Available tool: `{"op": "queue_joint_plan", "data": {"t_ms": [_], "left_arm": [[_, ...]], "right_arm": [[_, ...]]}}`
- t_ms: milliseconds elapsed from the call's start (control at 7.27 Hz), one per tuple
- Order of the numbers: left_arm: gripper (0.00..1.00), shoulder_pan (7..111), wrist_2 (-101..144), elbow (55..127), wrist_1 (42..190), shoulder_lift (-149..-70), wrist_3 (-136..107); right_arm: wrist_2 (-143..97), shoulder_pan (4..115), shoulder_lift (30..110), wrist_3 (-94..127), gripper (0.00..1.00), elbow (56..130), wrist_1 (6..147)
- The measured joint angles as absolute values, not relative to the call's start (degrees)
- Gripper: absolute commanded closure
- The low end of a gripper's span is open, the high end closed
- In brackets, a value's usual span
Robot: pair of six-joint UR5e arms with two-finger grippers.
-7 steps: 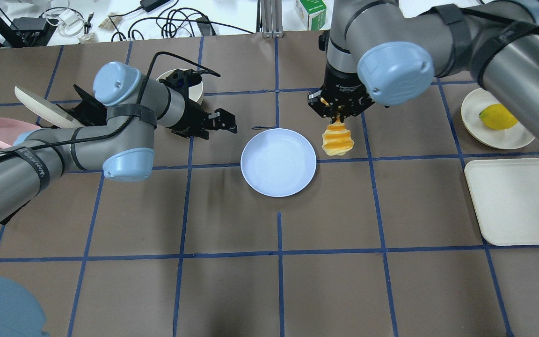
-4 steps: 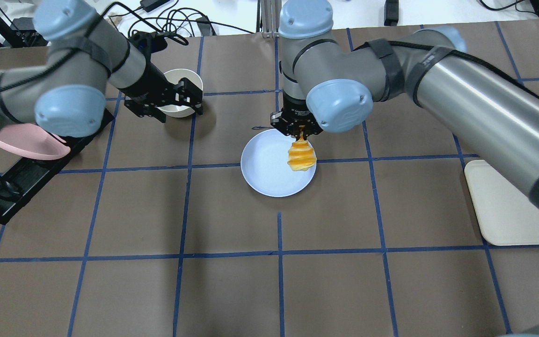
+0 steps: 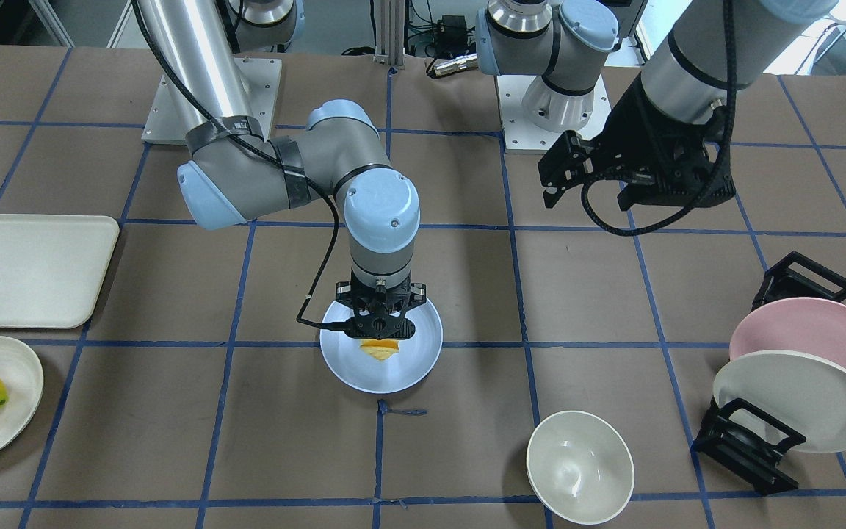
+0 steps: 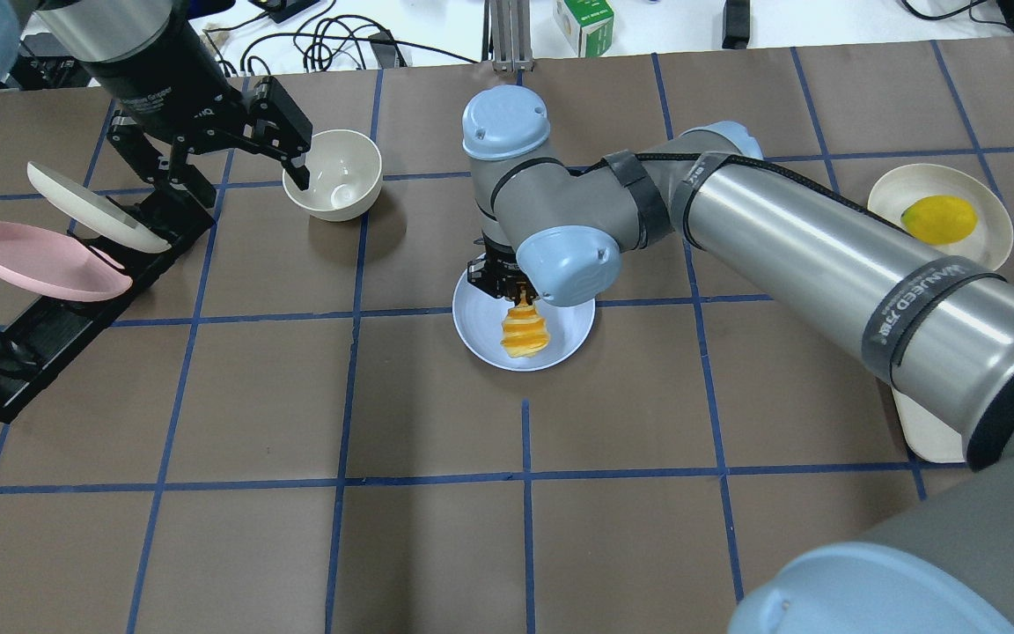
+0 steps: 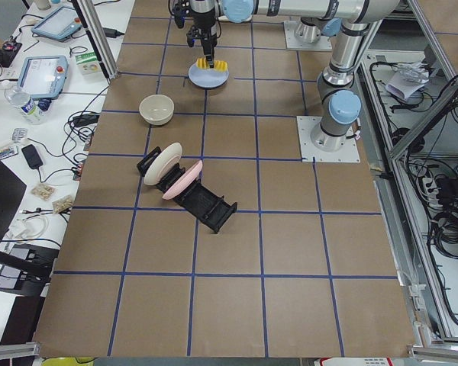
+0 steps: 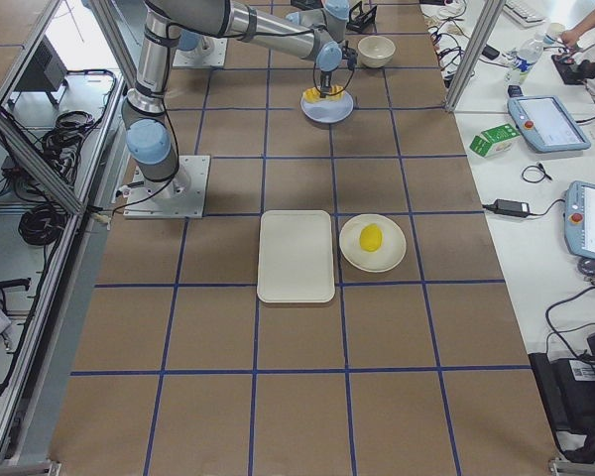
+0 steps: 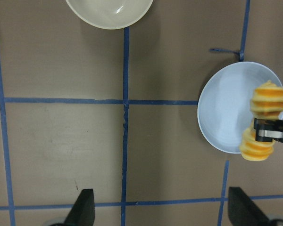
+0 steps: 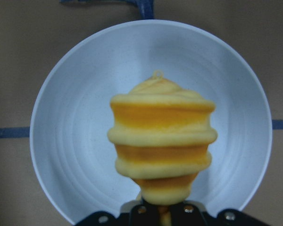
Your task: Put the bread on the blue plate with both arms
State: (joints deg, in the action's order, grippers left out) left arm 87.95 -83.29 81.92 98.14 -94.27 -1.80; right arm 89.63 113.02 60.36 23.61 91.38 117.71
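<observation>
My right gripper [image 4: 511,287] is shut on the middle of the bread [image 4: 525,333], an orange and pale yellow ridged loaf. The bread is held level over the middle of the blue plate [image 4: 474,328]. The right wrist view shows the bread [image 8: 160,141] straight above the blue plate [image 8: 61,141]. I cannot tell whether it touches the plate. In the front view the right gripper [image 3: 379,330] stands over the blue plate [image 3: 423,367]. My left gripper [image 4: 300,157] is open and empty, held high at the far left beside a cream bowl, well apart from the plate.
A cream bowl [image 4: 334,174] stands far left of the plate. A black rack [image 4: 49,326] holds a pink plate [image 4: 32,260] and a cream plate [image 4: 93,207]. A lemon [image 4: 938,218] lies on a cream plate at far right, next to a cream tray [image 3: 26,268].
My right gripper carried the bread leftward from beside the blue plate to over its middle. My left arm swung back and away to the far left, beside the bowl.
</observation>
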Motion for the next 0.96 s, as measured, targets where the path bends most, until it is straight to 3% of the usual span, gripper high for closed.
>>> {"op": "queue_joint_plan", "data": {"t_ms": [138, 275, 962], "left_arm": [[0.00, 88.71, -85.88, 81.87, 98.98, -93.34, -2.34], [0.00, 90.24, -89.84, 81.89, 98.91, -92.81, -2.59], [0.00, 93.67, -93.74, 86.02, 96.67, -90.89, -2.72]], "right_arm": [[89.57, 113.14, 59.55, 23.63, 0.36, 92.62, 120.02], [89.52, 113.15, 59.25, 23.64, 0.00, 93.62, 121.05], [88.71, 113.33, 60.45, 23.89, 0.00, 94.14, 121.43]]}}
